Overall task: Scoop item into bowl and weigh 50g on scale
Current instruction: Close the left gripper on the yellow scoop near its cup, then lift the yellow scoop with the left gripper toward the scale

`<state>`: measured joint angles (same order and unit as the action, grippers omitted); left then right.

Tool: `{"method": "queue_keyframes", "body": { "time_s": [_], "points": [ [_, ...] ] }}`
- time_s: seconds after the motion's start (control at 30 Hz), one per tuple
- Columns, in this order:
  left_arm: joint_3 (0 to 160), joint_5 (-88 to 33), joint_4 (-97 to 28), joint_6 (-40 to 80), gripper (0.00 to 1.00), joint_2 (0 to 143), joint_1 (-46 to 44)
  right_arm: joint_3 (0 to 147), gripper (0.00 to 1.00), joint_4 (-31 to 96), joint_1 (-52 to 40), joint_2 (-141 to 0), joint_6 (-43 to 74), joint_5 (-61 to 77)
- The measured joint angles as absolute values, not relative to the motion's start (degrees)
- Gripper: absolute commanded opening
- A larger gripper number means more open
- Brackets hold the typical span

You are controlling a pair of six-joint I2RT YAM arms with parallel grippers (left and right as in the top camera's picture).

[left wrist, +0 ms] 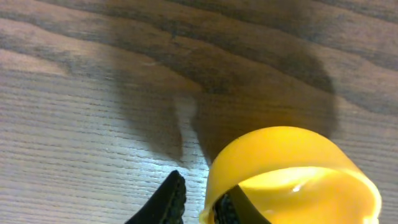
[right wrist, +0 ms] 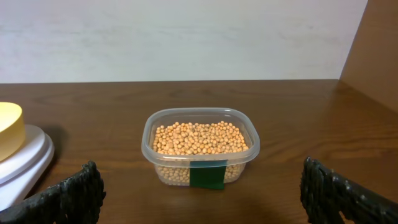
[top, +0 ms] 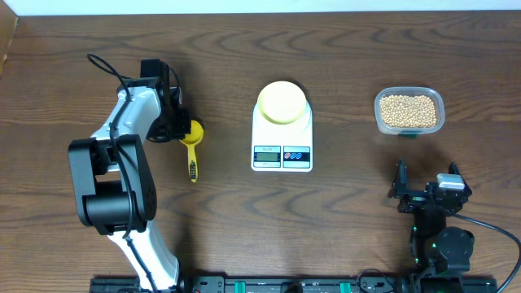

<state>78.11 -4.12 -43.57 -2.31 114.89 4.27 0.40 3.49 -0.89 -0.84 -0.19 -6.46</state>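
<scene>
A yellow scoop [top: 193, 143] lies on the table left of the scale [top: 282, 151], its handle pointing toward the front edge. My left gripper [top: 180, 129] is at the scoop's cup. In the left wrist view its jaws have narrowed on the cup wall of the scoop [left wrist: 292, 165], one finger [left wrist: 171, 196] outside with a sliver of table showing and one inside. The pale-yellow bowl [top: 282, 102] stands on the scale. The beans [top: 409, 111] fill a clear tub [right wrist: 149, 146] at the right. My right gripper [top: 427, 194] stands open in front of the tub, nothing between its fingers [right wrist: 78, 193].
In the right wrist view the scale [right wrist: 25, 155] and bowl [right wrist: 9, 127] show at the left edge, and the beans [right wrist: 199, 138] lie straight ahead. A green label [right wrist: 207, 175] marks the tub's front. A wall stands behind the table.
</scene>
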Motion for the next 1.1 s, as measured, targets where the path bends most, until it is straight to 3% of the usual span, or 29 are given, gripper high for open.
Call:
{"method": "queue_keyframes", "body": {
  "time_s": [0.17, 0.8, 1.1],
  "points": [
    [78.11, -4.12, -43.46, -2.33, 0.08, 114.89, 4.27, 0.38, 0.99, 3.49, -0.89, -0.84, -0.19, -6.46],
    [78.11, -4.14, -43.51, -2.13, 0.07, 114.45, 4.27, 0.4, 0.99, 3.49, -0.89, -0.84, -0.19, -6.46],
    [78.11, -4.14, -43.68, 0.4, 0.07, 104.68, 4.27, 0.4, 0.99, 3.49, -0.89, -0.84, -0.19, -6.46]
  ]
}}
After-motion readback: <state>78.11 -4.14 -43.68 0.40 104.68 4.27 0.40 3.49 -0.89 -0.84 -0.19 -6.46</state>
